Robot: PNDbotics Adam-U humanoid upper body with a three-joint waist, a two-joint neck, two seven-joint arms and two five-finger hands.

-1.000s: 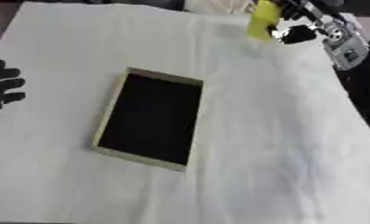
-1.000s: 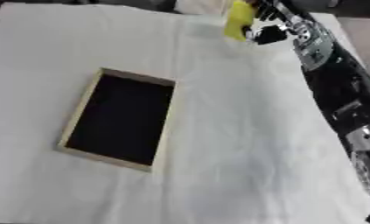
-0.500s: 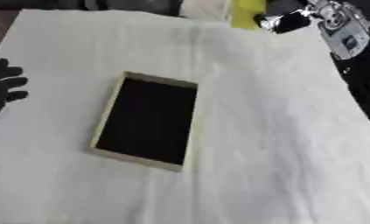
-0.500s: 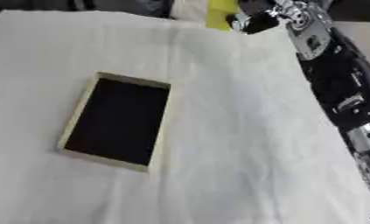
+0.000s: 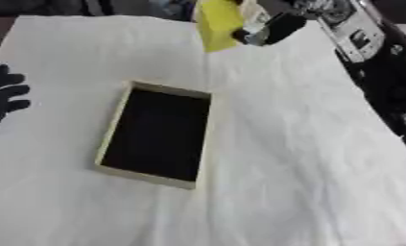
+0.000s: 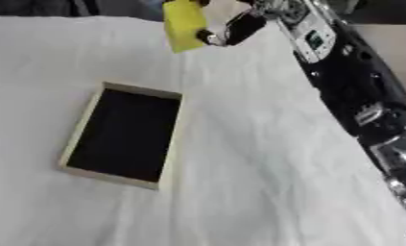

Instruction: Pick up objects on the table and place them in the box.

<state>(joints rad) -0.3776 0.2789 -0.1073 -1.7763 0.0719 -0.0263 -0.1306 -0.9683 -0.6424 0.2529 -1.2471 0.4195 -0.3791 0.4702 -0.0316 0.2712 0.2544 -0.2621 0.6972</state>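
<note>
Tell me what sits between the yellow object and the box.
Nothing visible. The right hand holds the yellow object at the table's far edge; only bare white cloth lies between it and the open box.

My table (image 5: 306, 158) is covered by a white cloth (image 6: 265, 192) that runs to the far edge and lies in soft wrinkles, most of them to my right of the middle. On the cloth sits one box (image 5: 155, 134), a shallow rectangular tray with pale tan walls and a black inside. It lies left of centre, its long sides running away from me and slightly askew, the far end tipped a little to my right. Nothing shows inside it but the black bottom. The cloth around the box is bare on all sides. Beyond the far edge of the table the background is dark.
</note>
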